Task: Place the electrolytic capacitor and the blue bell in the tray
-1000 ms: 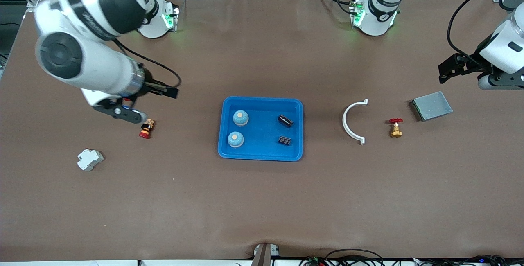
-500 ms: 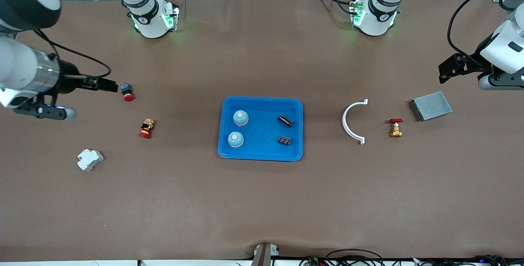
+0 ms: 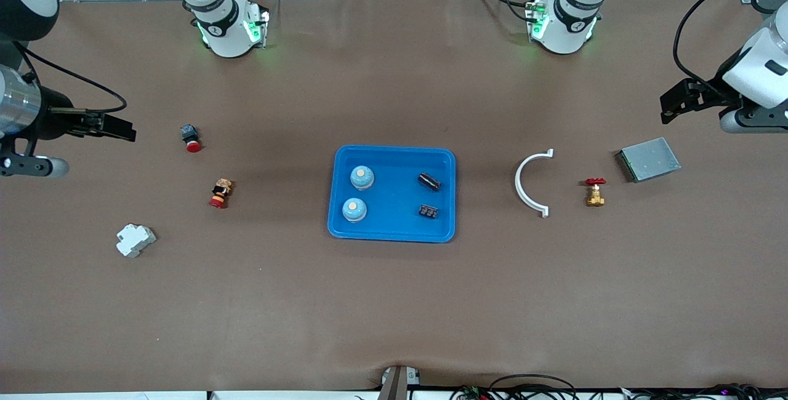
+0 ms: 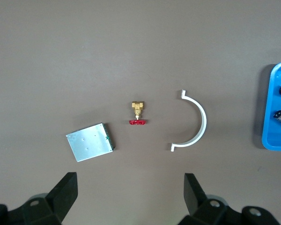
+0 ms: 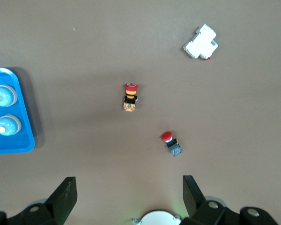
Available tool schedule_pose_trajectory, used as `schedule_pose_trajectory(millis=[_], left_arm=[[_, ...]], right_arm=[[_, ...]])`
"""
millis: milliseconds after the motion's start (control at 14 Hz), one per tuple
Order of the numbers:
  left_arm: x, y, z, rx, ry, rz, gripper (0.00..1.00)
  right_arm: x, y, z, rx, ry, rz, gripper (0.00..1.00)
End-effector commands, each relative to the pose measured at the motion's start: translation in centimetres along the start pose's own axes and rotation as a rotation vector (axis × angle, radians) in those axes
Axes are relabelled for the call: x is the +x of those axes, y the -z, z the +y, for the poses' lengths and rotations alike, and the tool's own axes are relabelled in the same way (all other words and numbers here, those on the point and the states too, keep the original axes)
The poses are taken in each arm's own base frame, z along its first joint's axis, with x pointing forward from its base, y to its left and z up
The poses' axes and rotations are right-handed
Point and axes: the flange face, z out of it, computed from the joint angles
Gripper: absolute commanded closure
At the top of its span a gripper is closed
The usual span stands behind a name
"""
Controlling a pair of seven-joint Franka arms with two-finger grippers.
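The blue tray (image 3: 394,149) sits mid-table. In it stand two pale blue bells (image 3: 362,177) (image 3: 354,209) toward the right arm's end. A black electrolytic capacitor (image 3: 429,181) lies toward the left arm's end, with a second small black part (image 3: 428,211) nearer the front camera. My right gripper (image 3: 117,127) hangs open and holds nothing, over the table's edge at the right arm's end. My left gripper (image 3: 674,104) is open with nothing in it and waits over the left arm's end. The wrist views show the tray's edge (image 4: 277,143) (image 5: 11,146) well away from each gripper (image 4: 130,187) (image 5: 129,187).
A white curved clip (image 3: 529,183), a brass valve with a red handle (image 3: 595,192) and a grey metal box (image 3: 648,159) lie toward the left arm's end. Two red push buttons (image 3: 191,138) (image 3: 220,194) and a white breaker (image 3: 135,240) lie toward the right arm's end.
My right arm has swung away from the middle toward its own end of the table, uncovering the red push button. The left arm has barely moved. Both grippers stay open.
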Motion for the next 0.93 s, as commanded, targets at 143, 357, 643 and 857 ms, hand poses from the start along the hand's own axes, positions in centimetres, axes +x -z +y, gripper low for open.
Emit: schedule_pose_trajectory(millis=[143, 357, 643, 857], left_arm=[[-1.2, 0.4, -0.2, 0.001, -0.016, 0.008, 0.0], [-1.3, 0.4, -0.2, 0.001, -0.016, 0.007, 0.0], [-1.2, 0.4, -0.2, 0.001, -0.016, 0.006, 0.0], [-1.3, 0.2, -0.2, 0.001, -0.016, 0.003, 0.0]], right_arm=[[-4.9, -2.2, -1.5, -0.039, 0.032, 0.093, 0.0], [-4.9, -2.0, -1.1, -0.036, 0.024, 0.094, 0.0], [-4.9, -1.6, -0.7, -0.034, 0.018, 0.099, 0.0], [-4.9, -1.4, -0.6, -0.034, 0.016, 0.096, 0.0]])
